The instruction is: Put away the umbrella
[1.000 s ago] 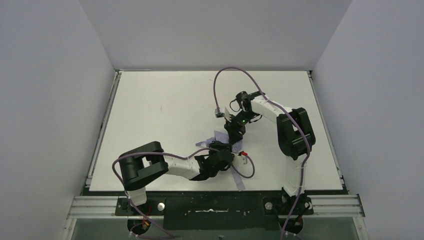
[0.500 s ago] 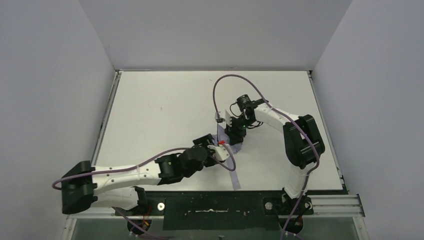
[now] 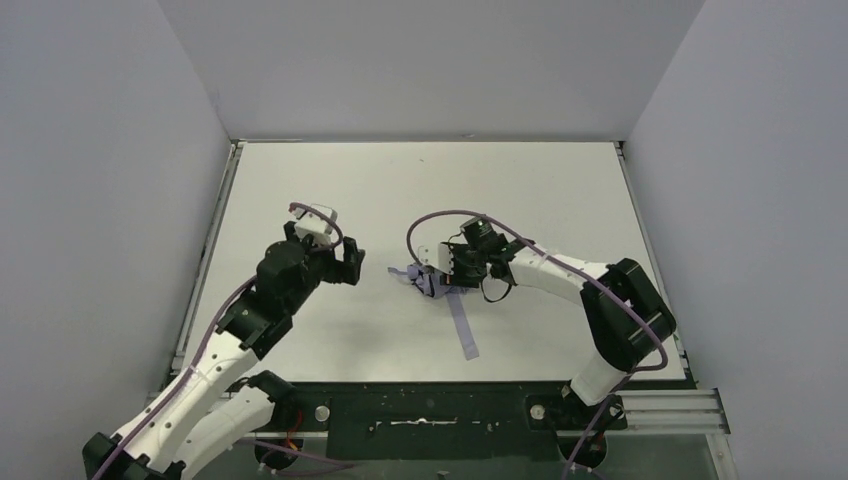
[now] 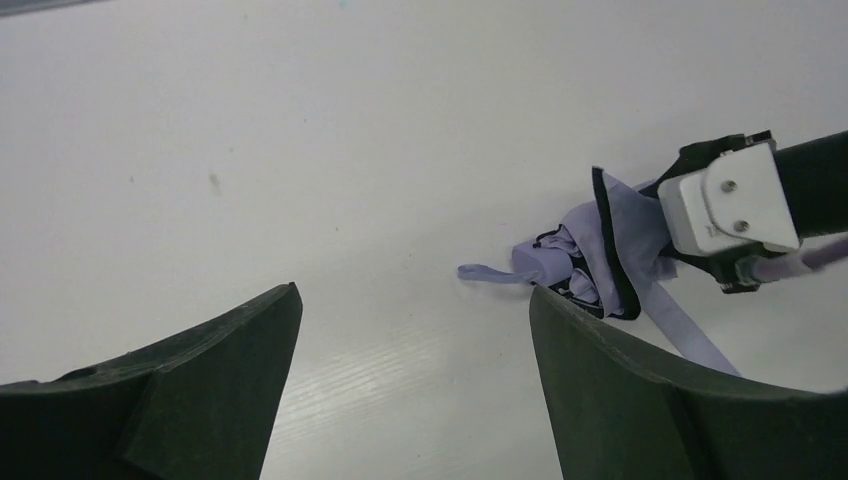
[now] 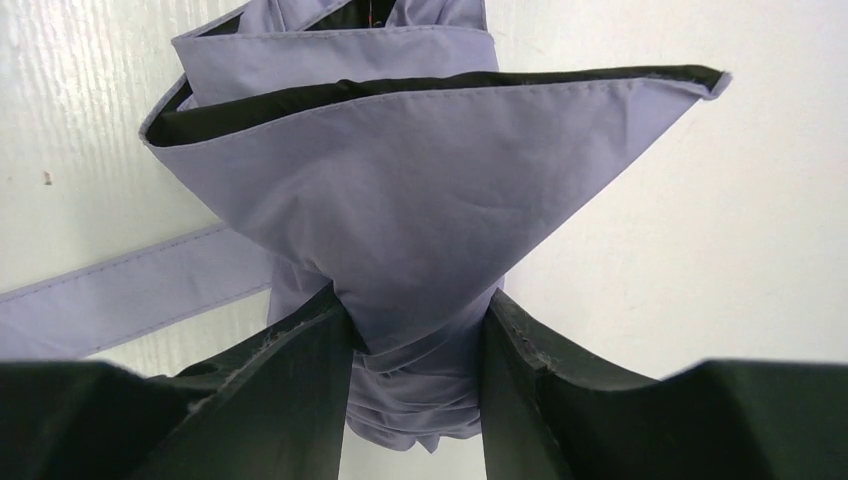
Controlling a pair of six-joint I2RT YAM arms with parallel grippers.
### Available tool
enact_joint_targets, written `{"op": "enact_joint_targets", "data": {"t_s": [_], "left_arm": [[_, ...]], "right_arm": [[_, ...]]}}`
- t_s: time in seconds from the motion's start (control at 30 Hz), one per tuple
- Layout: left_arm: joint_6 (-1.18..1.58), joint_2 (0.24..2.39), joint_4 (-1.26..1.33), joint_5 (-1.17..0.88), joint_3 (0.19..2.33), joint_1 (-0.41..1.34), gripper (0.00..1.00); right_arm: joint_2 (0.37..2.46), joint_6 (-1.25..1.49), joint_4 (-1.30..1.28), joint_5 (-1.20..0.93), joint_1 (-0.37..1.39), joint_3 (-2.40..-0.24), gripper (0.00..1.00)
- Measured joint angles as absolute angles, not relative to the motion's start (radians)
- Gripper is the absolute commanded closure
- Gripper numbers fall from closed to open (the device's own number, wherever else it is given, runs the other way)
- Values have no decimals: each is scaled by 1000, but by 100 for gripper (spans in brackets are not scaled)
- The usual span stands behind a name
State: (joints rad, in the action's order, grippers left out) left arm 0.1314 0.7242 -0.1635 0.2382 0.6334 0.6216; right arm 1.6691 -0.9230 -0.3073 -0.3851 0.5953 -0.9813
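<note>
The umbrella (image 3: 429,281) lies folded near the table's middle, pale lavender with a black lining. Its long closing strap (image 3: 464,334) trails toward the near edge. My right gripper (image 3: 446,268) is shut on the bunched fabric (image 5: 420,200); both fingers (image 5: 300,380) press the cloth from either side. My left gripper (image 3: 341,262) hovers to the left of the umbrella, apart from it, open and empty. From the left wrist view the umbrella (image 4: 600,255) shows beyond my left gripper (image 4: 412,295), its knob handle (image 4: 540,264) and small loop (image 4: 485,272) pointing left.
White tabletop (image 3: 330,190) with grey walls on three sides. A raised rail (image 3: 205,270) runs along the left edge. The right arm's purple cable (image 3: 425,225) arcs above the umbrella. The right wrist's white camera block (image 4: 728,200) sits over the umbrella.
My left gripper has opened, left the umbrella and swung back to the left. The right gripper has stayed nearly in place, still shut on the umbrella.
</note>
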Motion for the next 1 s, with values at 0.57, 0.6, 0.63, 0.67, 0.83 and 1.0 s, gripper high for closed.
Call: {"op": "enact_joint_targets", "data": {"t_s": [0.57,0.6,0.63,0.67,0.83,1.0], "left_arm": [[90,1445,-267,-437,1053,410,14],[78,1481,-275,-457,1074,410,14],[62,1518,-286,-478,1097,409,14],[45,1554,-297,-499,1119,409,13],[-36,1687,-360,-591,1194,413,11],[-105,1758,-409,-615,1237,450,11]], "right_arm": [[1542,-1060,198,-183,722,-637,89],[1541,-1066,218,-182,722,-625,89],[1539,-1072,235,-182,723,-616,89],[1539,-1078,248,-182,728,-608,89],[1537,-1096,272,-179,734,-594,89],[1536,-1103,278,-178,735,-591,89]]}}
